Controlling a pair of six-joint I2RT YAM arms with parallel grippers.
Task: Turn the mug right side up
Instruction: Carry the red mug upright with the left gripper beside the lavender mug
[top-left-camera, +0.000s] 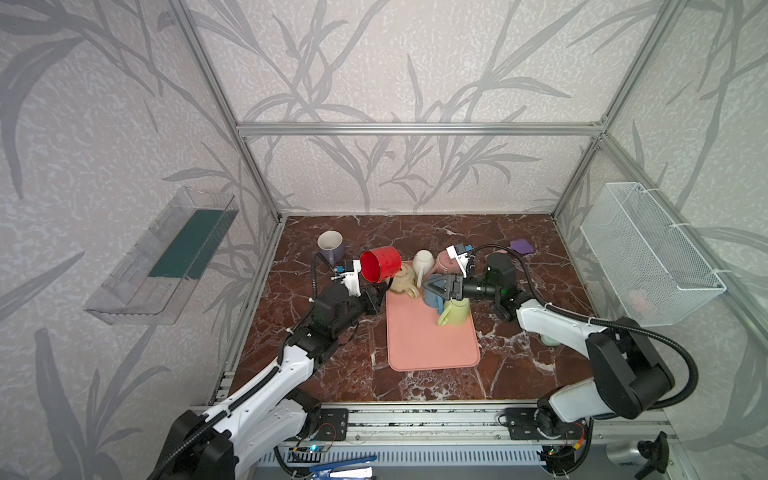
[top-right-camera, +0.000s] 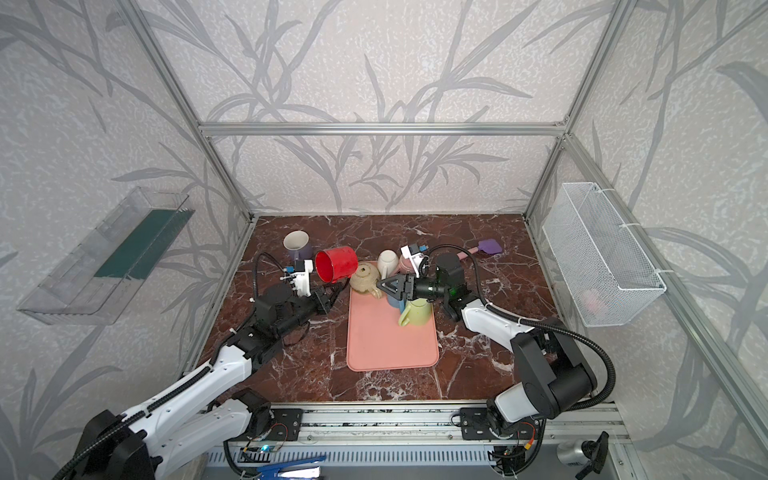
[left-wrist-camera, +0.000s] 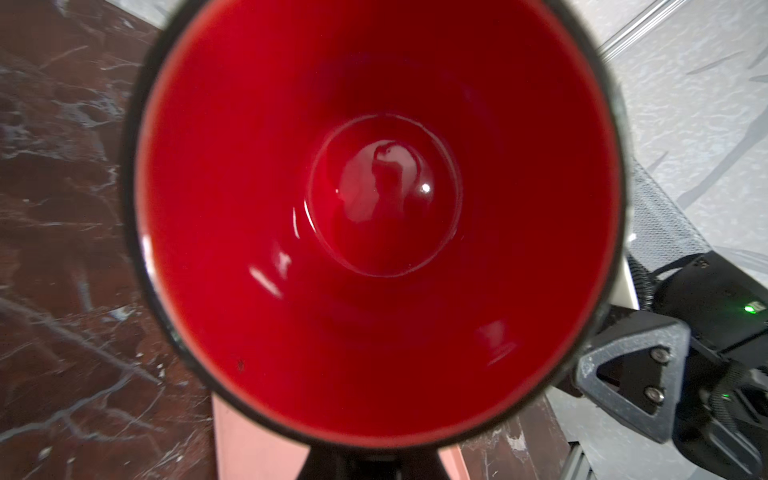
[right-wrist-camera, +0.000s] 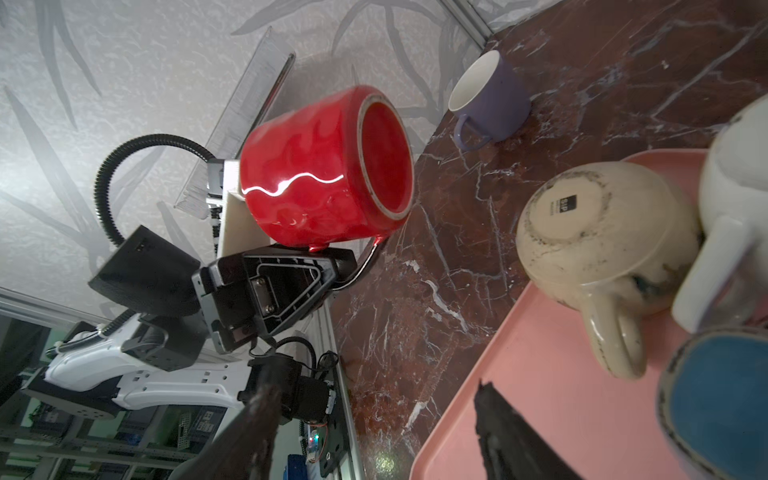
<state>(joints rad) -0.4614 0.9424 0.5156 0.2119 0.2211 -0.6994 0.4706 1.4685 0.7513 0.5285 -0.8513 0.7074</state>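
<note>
The red mug (top-left-camera: 380, 266) (top-right-camera: 336, 264) hangs in the air on its side over the tray's far left corner, mouth facing left. My left gripper (top-left-camera: 372, 300) sits under it, shut on the mug's handle, as the right wrist view shows (right-wrist-camera: 332, 259). The left wrist view looks straight into the red mug (left-wrist-camera: 382, 208), which hides the jaws. My right gripper (top-left-camera: 430, 288) (right-wrist-camera: 374, 382) is open and empty, a little to the right of the mug, above the pink tray (top-left-camera: 432, 345).
On the tray's far end are upside-down mugs: beige (top-left-camera: 402, 279), white (top-left-camera: 423, 262), pink (top-left-camera: 445, 262), blue (top-left-camera: 431, 300) and green (top-left-camera: 455, 313). A purple mug (top-left-camera: 331, 245) stands upright at the back left. A purple spatula (top-left-camera: 521, 246) lies back right, below a wire basket (top-left-camera: 648, 257).
</note>
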